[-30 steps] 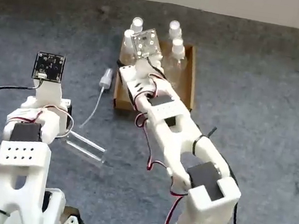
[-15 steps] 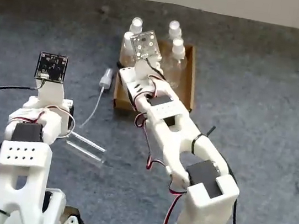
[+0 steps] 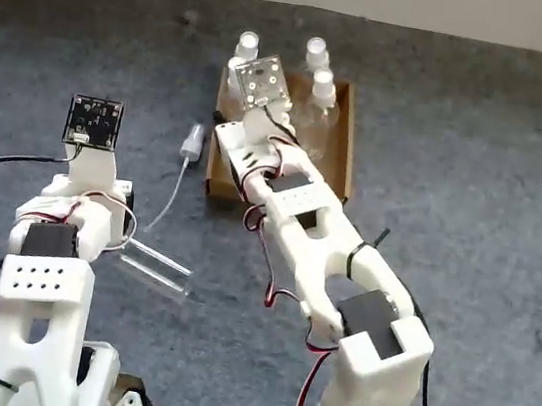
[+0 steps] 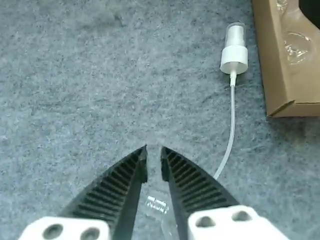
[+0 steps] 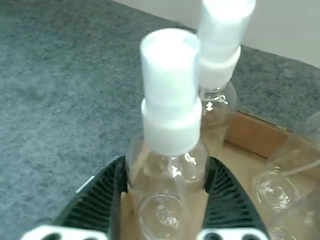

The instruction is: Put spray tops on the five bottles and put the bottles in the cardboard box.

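My left gripper (image 4: 154, 155), nearly closed and empty, hangs over the bare bottle (image 3: 154, 267). The spray top (image 4: 233, 52) beside the cardboard box's (image 4: 280, 75) left wall looks light, with a flimsy tube; I'd take its collar. My right gripper (image 5: 165, 172) is opening at a capped bottle (image 5: 167, 145) in the far-left corner.

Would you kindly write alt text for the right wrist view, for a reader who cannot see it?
The right tool is opening at a clear bottle with a white spray top, upright over the cardboard box. A second capped bottle stands just behind it, and part of another clear bottle shows beside them, all above grey carpet.
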You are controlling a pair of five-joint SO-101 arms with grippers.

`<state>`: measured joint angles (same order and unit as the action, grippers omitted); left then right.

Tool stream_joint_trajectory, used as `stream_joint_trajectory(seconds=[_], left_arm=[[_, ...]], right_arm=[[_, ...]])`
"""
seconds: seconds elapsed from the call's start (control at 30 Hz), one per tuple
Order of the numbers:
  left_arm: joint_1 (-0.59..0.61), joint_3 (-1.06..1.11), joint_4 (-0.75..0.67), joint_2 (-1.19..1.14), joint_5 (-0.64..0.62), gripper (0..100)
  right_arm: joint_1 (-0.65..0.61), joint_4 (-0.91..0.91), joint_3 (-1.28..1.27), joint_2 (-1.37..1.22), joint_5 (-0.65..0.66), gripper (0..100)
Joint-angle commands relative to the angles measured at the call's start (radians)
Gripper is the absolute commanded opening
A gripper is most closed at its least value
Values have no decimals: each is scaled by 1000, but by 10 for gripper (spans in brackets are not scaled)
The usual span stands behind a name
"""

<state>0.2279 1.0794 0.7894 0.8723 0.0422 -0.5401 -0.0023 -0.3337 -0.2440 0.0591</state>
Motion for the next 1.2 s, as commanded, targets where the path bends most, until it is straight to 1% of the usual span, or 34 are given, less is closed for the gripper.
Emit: stream_joint_trajectory(seconds=[0.0,0.13,0.3,0.4,0.87,0.93,1.03,1.1,1.17], left_arm=[[-22,-5,-20,-5,8,5],[-22,-5,-20,-7,8,5],[-22,-5,-20,-8,8,5],[-22,-5,-20,-8,8,5],[-22,-5,-20,-10,8,5],[-22,-5,-20,-10,8,5],[-22,-5,-20,-10,8,5],[-22,-5,-20,-10,8,5],[-22,-5,-20,-10,8,5]], right_arm=[[10,-19,61,16,8,99],[10,-19,61,18,9,103],[7,-13,61,18,6,183],[5,-13,61,19,9,207],[4,-12,64,21,11,216],[4,-10,64,22,11,239],[4,53,97,21,12,275],[8,111,143,19,12,276],[8,130,173,21,12,276]])
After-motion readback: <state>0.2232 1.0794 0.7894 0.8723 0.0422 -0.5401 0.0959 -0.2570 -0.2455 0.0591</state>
